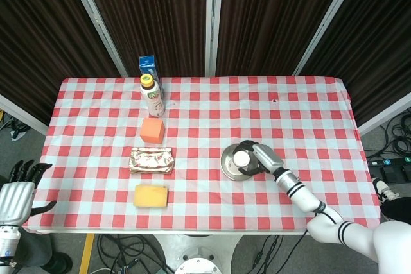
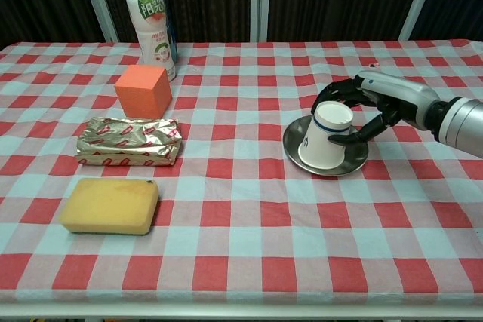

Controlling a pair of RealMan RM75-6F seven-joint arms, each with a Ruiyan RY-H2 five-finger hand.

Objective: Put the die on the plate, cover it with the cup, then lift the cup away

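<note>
An upside-down white paper cup (image 2: 323, 136) with a blue band stands on the round metal plate (image 2: 355, 161), at the table's right centre; from the head view the cup (image 1: 241, 158) sits on the plate (image 1: 228, 165). My right hand (image 2: 364, 107) grips the cup from the right, fingers wrapped around its upper part; it shows in the head view as the right hand (image 1: 257, 158). The die is hidden, with the cup over where it lay. My left hand (image 1: 16, 194) hangs off the table's left edge, fingers apart, holding nothing.
On the left half of the table lie a yellow sponge (image 2: 109, 205), a foil snack packet (image 2: 130, 141) and an orange cube (image 2: 143, 90). A drink bottle (image 2: 150, 20) stands at the back left in front of a blue carton (image 1: 149, 65).
</note>
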